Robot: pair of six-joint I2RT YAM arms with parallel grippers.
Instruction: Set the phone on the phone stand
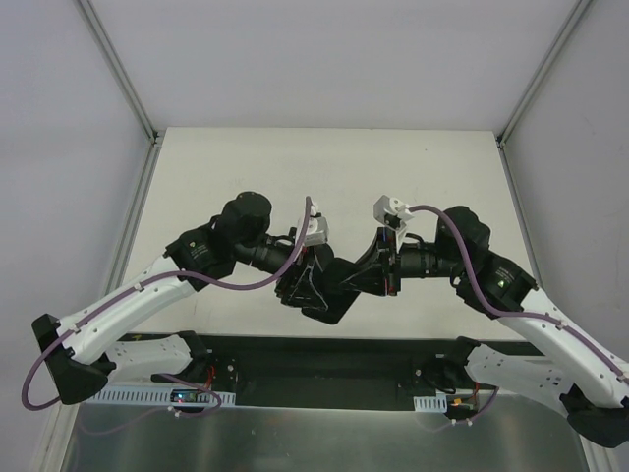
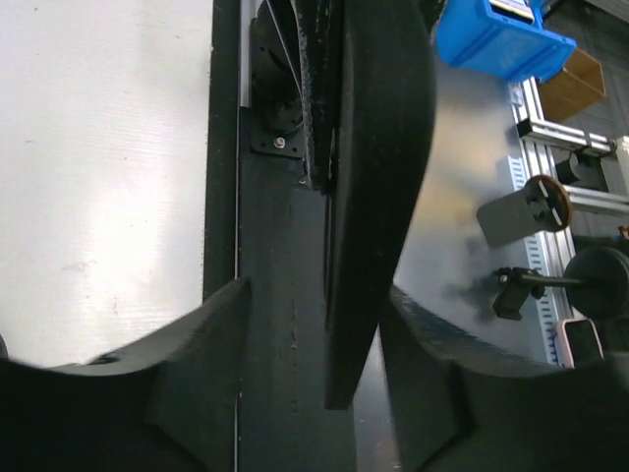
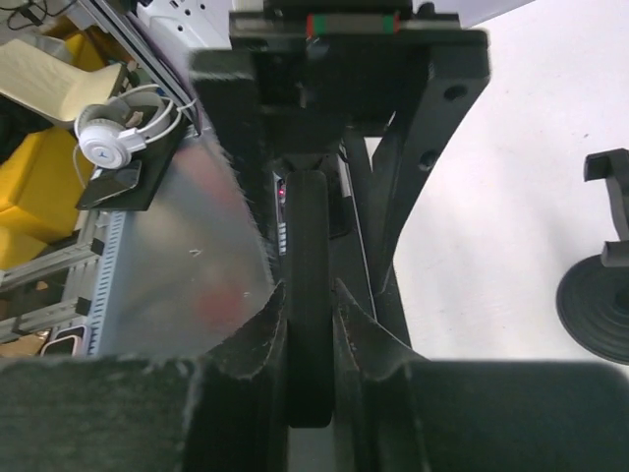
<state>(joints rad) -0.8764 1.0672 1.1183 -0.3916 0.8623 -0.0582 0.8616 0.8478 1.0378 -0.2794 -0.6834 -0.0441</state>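
I'm pinching the phone [image 3: 311,226] edge-on in my right gripper [image 3: 309,300], fingers narrow on it. My left gripper [image 2: 313,300] is sitting open around the same phone. The stand [image 3: 601,295] is standing apart on the table [image 3: 491,197].

The phone [image 3: 310,216] sits edge-on between the fingers of the right end effector [image 3: 308,290], touching both. The left end effector [image 2: 316,295] faces it, one finger on each side of the phone, with a gap. The phone stand [image 3: 600,285] stands on the bench [image 3: 491,246], right of the phone in the right wrist view
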